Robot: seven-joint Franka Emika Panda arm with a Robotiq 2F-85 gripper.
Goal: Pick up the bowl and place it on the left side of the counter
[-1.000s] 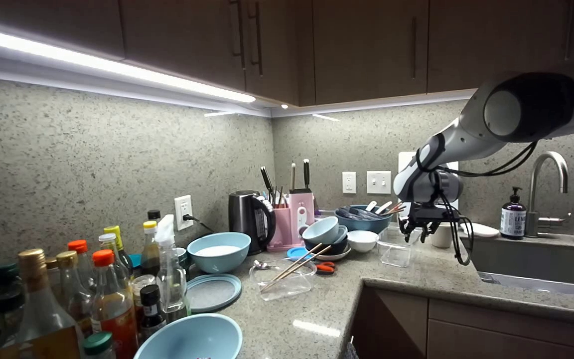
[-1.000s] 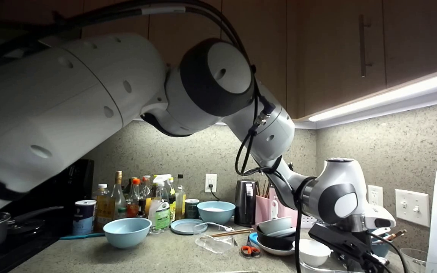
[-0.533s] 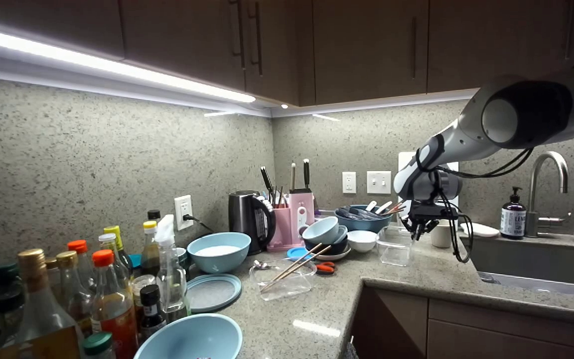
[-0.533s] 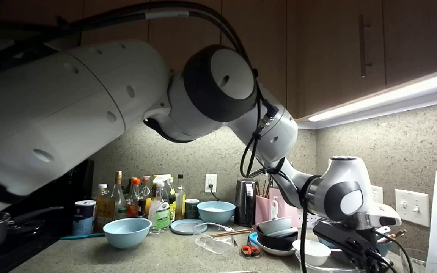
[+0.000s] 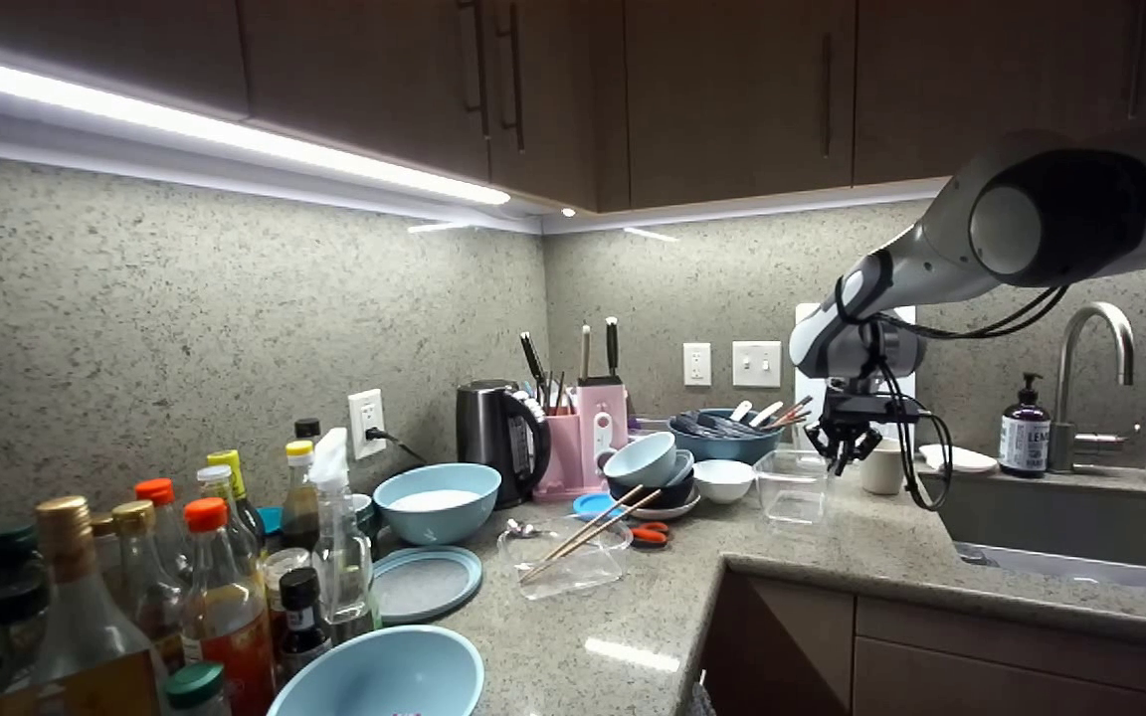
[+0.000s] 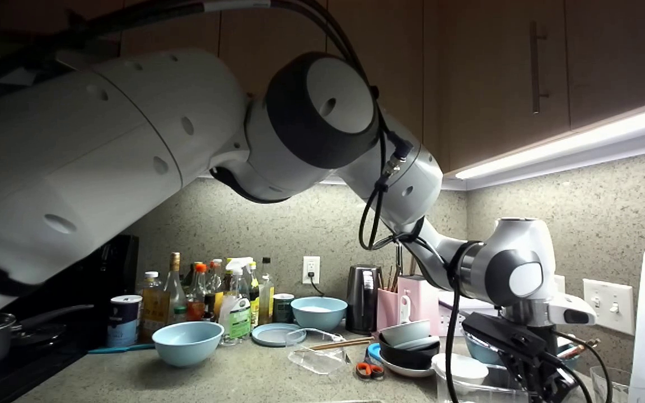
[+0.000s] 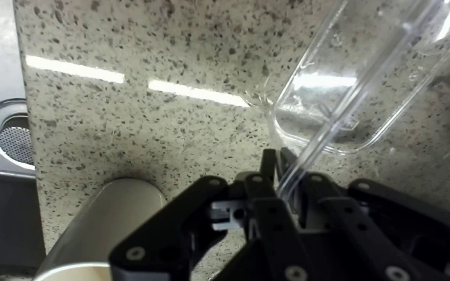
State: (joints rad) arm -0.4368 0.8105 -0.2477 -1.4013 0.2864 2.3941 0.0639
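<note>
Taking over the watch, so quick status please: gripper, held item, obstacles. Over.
Gripper clamped on clear container at its rim. Container likely the task's bowl; not yet released. White bowl and cream cup nearby, possible obstructions.

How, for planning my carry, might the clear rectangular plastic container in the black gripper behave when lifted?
This clear container likely flexes, since its walls look thin. It is probably light, with nothing visible inside. The gripper pinches one edge, so it may tilt.

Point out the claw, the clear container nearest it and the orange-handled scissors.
Claw point(image 7: 278, 158): wrist view, between its fingertips.
Clear container point(image 7: 350, 106): wrist view, upper rim.
Orange-handled scissors point(image 6: 370, 370): in an exterior view, on the handles.
</note>
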